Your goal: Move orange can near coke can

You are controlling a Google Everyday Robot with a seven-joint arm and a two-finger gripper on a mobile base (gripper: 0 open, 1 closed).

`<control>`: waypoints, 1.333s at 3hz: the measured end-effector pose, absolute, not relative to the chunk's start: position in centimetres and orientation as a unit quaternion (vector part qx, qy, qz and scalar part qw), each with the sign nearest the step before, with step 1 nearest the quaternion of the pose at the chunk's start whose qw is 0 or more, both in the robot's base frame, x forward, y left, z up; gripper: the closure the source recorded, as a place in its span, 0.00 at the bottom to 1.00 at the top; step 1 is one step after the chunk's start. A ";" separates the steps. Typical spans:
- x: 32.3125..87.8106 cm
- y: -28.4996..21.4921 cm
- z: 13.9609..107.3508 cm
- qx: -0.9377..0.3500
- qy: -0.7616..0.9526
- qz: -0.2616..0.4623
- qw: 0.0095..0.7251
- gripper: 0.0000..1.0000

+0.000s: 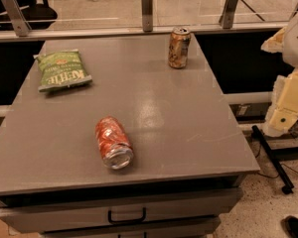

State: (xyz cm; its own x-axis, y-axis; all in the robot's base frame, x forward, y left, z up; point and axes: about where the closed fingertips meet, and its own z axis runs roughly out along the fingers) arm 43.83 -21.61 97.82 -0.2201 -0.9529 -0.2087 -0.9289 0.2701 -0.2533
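The gripper hangs off the right side of the table, out past its edge and above the floor. It is a pale cream, blocky shape, partly cut off by the right border. Whether it is clenched or released I cannot tell from here; nothing is visibly in its grasp.

Just under it a black stand slants down across the floor. Lower still, in the corner, sits a dark shape too cropped to name.

Left of the gripper and nearer to me, the coke can lies on its side on the table, its silver end facing the front edge. Left of the gripper and farther back, the orange can stands upright near the table's rear edge, well apart from the coke can. Its print is too mottled to read.

Farthest from the gripper, near the far left corner, a green Kettle chip bag lies flat.

Below the tabletop, a drawer shows a black handle. Behind the table runs a glass barrier on metal posts. Beyond it, an office chair is only partly in sight.
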 end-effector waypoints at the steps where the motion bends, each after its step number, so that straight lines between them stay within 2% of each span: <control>1: 43.8 -21.6 97.8 -0.603 0.780 -0.037 0.162 0.00; 2: 46.2 -21.4 96.5 -0.595 0.780 -0.029 0.191 0.00; 4: 58.7 -21.0 92.1 -0.548 0.780 -0.015 0.301 0.00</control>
State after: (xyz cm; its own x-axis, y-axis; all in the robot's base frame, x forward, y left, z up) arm 58.69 -21.04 92.07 -0.2187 -0.8644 -0.4528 -0.8463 0.3990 -0.3530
